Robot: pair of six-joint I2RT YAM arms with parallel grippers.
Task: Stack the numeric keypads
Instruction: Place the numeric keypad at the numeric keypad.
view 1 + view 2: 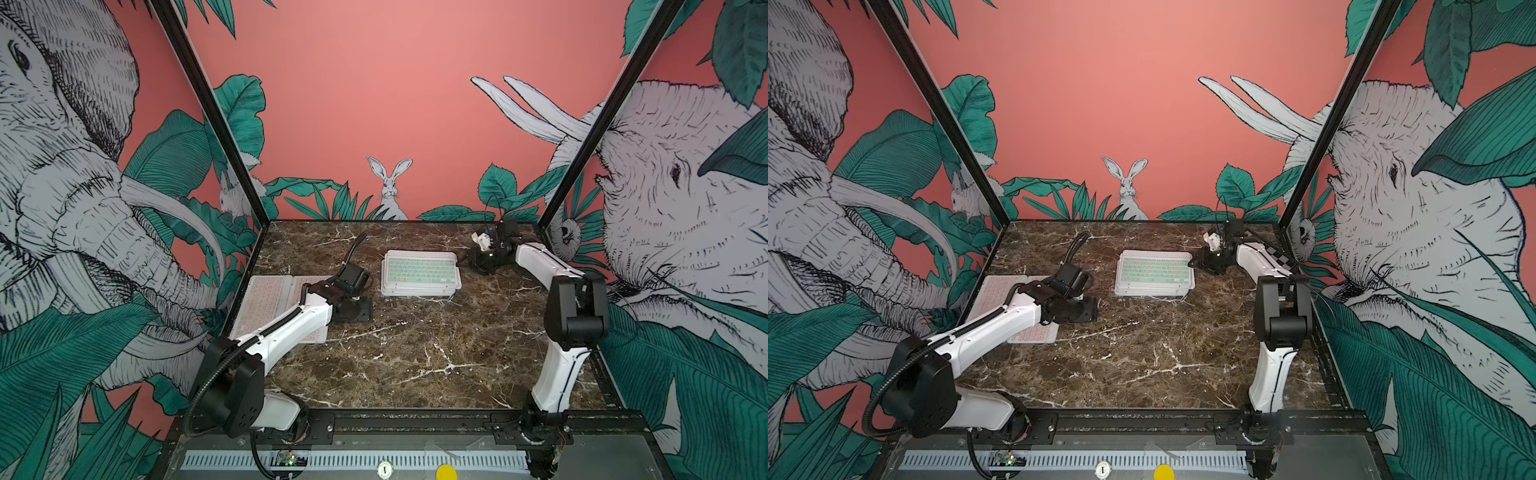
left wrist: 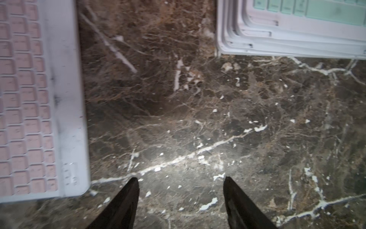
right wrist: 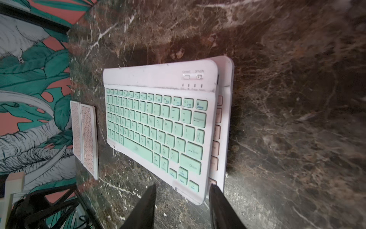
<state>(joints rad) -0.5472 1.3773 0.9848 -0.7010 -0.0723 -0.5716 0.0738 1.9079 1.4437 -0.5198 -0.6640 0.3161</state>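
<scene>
Fingers (image 2: 126, 204) of left gripper (image 2: 180, 178) show parted only in wrist view.

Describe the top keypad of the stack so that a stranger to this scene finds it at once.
On the brown marble table, toward the back and near the middle, sits a stack of white-framed keypads. The top keypad lies face up. Its mint-green keys set it apart from the two pink keypads at the table's left edge.
</scene>
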